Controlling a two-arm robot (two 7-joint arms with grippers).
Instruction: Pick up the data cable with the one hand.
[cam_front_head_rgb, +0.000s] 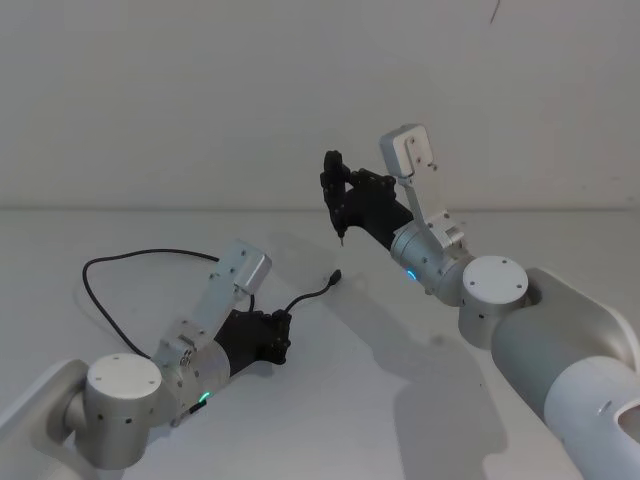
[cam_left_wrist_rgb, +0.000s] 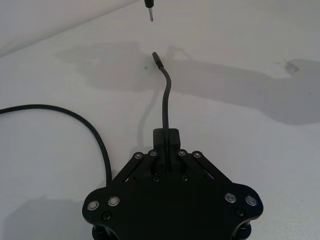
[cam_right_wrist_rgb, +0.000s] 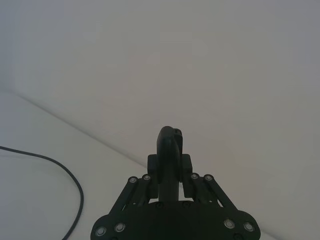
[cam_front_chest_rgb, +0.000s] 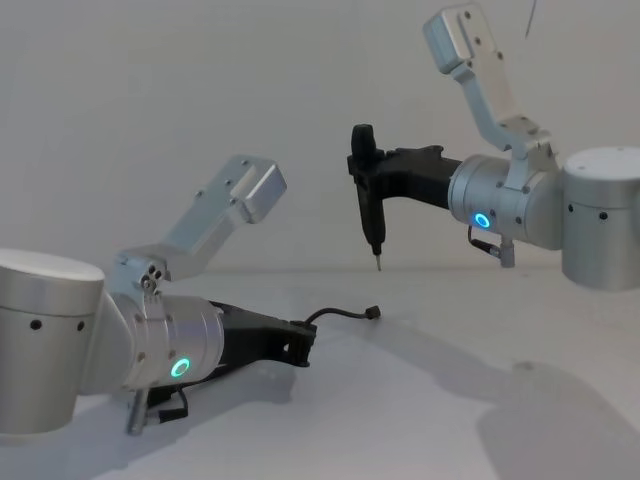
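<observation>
The data cable (cam_front_head_rgb: 150, 254) is thin and black and loops over the white table on my left. My left gripper (cam_front_head_rgb: 283, 335), the flat forked one on the arm with the green-cyan ring, lies low by the table and is shut on the data cable (cam_left_wrist_rgb: 166, 95) near one end. A short curved stretch sticks out past the fingertips, ending in a small plug (cam_front_chest_rgb: 374, 313). My right gripper (cam_front_chest_rgb: 365, 165) hangs high above the table, shut on a slender black tool (cam_right_wrist_rgb: 170, 145) whose metal tip (cam_front_head_rgb: 341, 240) points down.
The table (cam_front_head_rgb: 400, 400) is plain white, with a pale wall behind it. The slack of the cable (cam_right_wrist_rgb: 70, 180) curves off to the left behind my left arm. The tool's tip (cam_left_wrist_rgb: 150, 12) hangs over the table just beyond the plug.
</observation>
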